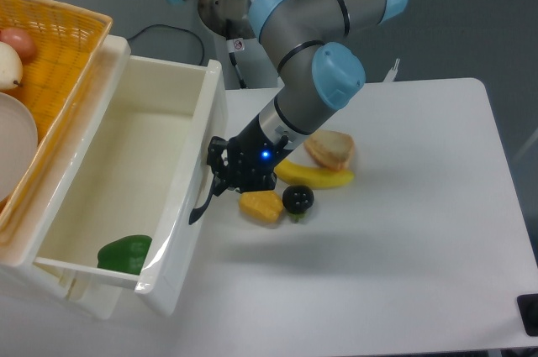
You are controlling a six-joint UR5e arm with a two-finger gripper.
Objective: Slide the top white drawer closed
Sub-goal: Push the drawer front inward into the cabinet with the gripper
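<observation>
1. One top white drawer stands pulled out at the left of the white table, under one orange wicker basket that sits up and to its left.
2. Its flat front panel faces right and bears one curved black handle.
3. One green pepper lies inside the drawer, in the near corner behind the front panel.
4. One gripper presses against the drawer's front panel just above the handle; whether its fingers are spread or closed cannot be told, as they blur into the dark handle.
5. To the right of the drawer front, four foods lie on the table in one cluster: one yellow-orange wedge, one dark round fruit, one banana and one bread-like piece.
6. The basket holds one reddish round item, one pale round item and one white dish.
</observation>
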